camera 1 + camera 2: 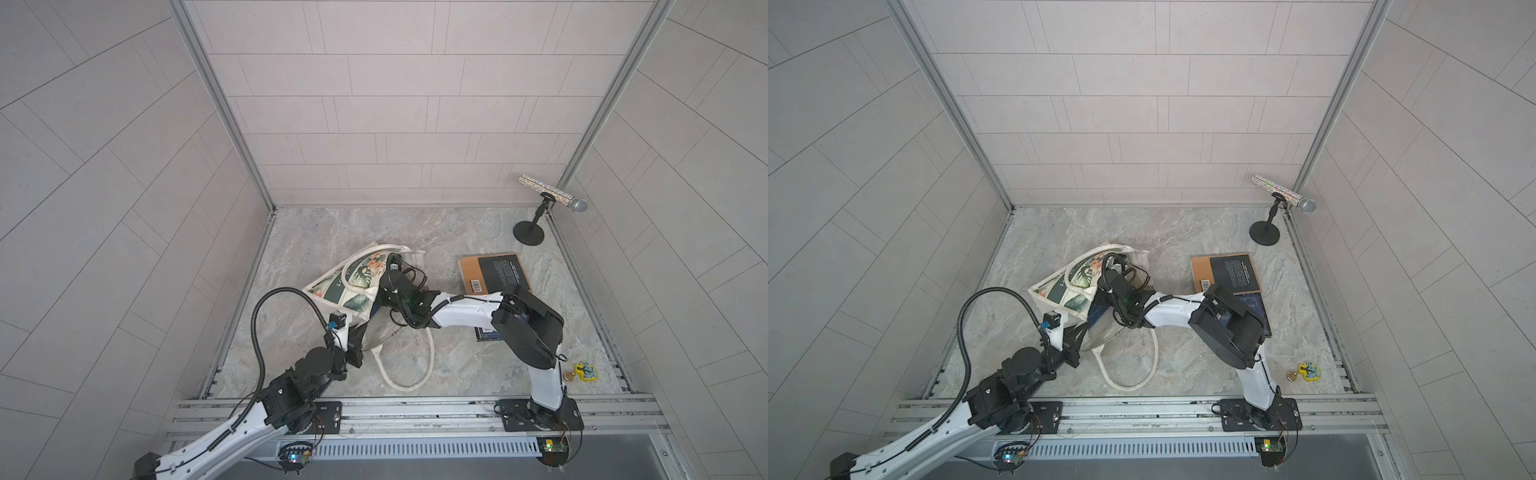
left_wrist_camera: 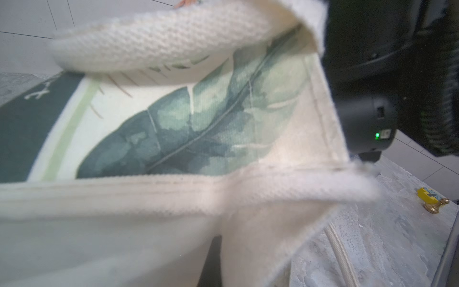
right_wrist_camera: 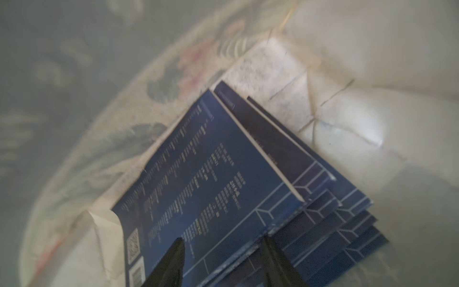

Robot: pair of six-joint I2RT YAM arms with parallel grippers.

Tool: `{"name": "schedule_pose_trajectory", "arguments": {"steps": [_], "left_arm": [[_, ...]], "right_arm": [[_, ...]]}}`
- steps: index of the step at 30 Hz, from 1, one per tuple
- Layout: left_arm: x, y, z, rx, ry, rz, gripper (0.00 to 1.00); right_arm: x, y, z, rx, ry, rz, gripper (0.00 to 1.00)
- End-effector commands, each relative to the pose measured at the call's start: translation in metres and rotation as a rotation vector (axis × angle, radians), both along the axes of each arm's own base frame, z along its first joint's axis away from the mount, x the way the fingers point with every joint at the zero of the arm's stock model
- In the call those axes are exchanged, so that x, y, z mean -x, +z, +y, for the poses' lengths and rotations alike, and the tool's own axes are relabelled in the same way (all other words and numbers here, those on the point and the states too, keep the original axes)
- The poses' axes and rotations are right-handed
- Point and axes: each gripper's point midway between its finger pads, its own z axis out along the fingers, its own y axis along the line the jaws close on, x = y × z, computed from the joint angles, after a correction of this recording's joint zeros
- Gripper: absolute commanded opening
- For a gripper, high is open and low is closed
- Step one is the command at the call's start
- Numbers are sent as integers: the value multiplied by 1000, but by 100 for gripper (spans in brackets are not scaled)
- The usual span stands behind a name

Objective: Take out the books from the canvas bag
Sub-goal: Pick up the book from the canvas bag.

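The cream canvas bag [image 1: 353, 286] [image 1: 1067, 286] with green leaf print lies left of the table's middle, its mouth facing right. My left gripper [image 2: 215, 246] is shut on the canvas at the bag's rim [image 2: 173, 193] and holds the mouth up. My right gripper [image 3: 223, 244] is inside the bag. Its fingers [image 3: 177, 251] stand on either side of the near edge of the top navy book [image 3: 198, 174] and touch it. More navy books [image 3: 323, 203] are fanned out under it. An orange-brown and black book [image 1: 494, 272] and a navy one [image 1: 1254, 307] lie on the table outside the bag.
A glittery microphone [image 1: 552, 195] on a black stand occupies the back right corner. A yellow toy [image 1: 585, 372] and a brass knob [image 1: 568, 376] sit at the front right. The bag's handle loop [image 1: 415, 374] trails toward the front rail. Tiled walls enclose three sides.
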Motion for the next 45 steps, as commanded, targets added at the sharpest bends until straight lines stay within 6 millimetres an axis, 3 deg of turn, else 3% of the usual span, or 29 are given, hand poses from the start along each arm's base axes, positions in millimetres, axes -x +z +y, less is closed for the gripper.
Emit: {"name": "schedule_pose_trajectory", "arguments": {"steps": [1, 5, 15, 19, 22, 26, 30, 34, 42, 45], "left_arm": [[10, 10, -16, 41, -104, -24, 0], [11, 10, -17, 42, -112, -25, 0], [11, 12, -17, 45, -115, -31, 0], [13, 14, -16, 57, -121, -40, 0], [12, 14, -15, 69, -112, -50, 0], [11, 15, -15, 73, -106, -54, 0], [6, 13, -8, 70, -59, -47, 0], [-2, 9, 7, 56, 42, -37, 0], [-19, 9, 50, 52, 309, -42, 0], [-23, 7, 66, 79, 405, -48, 0]], "right_arm": [[-9, 45, 14, -96, 45, -95, 53], [-11, 52, 17, -93, 60, -107, 53], [-18, 45, 17, -138, 45, -73, 50], [-16, 62, 37, -245, 140, -130, 49], [-23, 51, 35, -216, 104, -107, 49], [-29, 35, 30, -165, 69, -82, 32], [-29, 32, 7, -138, -1, -117, 18], [-34, 40, -31, -73, -93, -194, 0], [-41, 36, -106, 12, -205, -218, 0], [-37, 39, -119, 48, -210, -226, 0]]}}
